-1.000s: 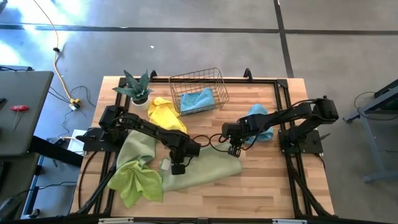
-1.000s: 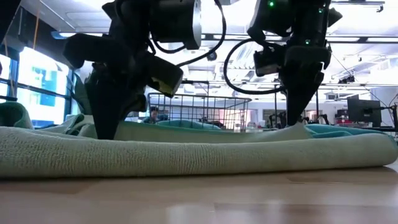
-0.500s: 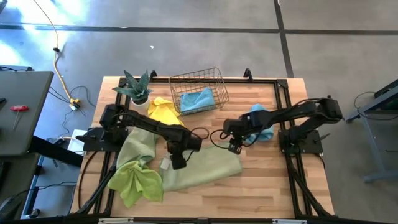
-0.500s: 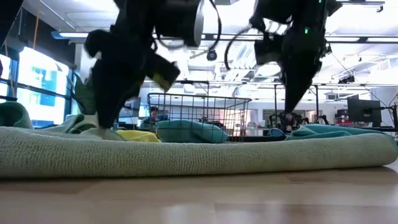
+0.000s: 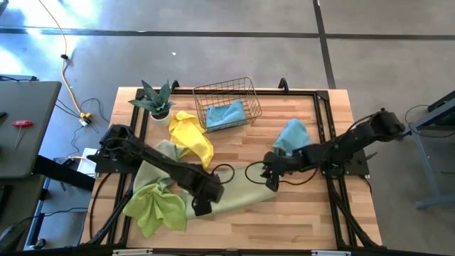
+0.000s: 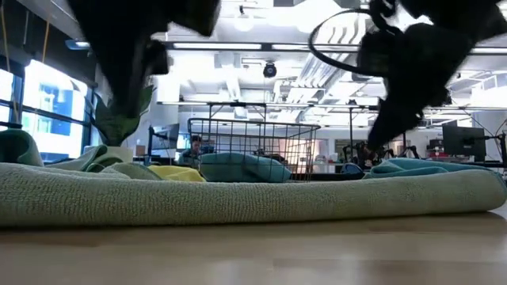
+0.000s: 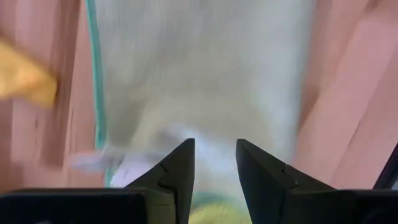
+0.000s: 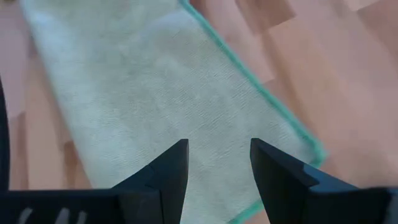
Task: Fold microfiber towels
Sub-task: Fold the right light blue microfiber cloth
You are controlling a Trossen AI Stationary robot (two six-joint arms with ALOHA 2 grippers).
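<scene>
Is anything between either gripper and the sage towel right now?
Nothing visible. The left gripper and the right gripper both hang open over the sage towel, with only bare cloth showing between their fingers. The lime towel lies beside its left end, not over it.

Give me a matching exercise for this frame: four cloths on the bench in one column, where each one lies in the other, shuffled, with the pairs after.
Things:
1. yellow towel
2. lime green towel
3. folded pale sage towel
4. light blue towel

Places:
A. inside the wire basket
B. beside the potted plant
C. between the two pincers, mid-table
D. bunched at the table's front-left corner

Pairs: 1-B, 2-D, 3-C, 4-A
</scene>
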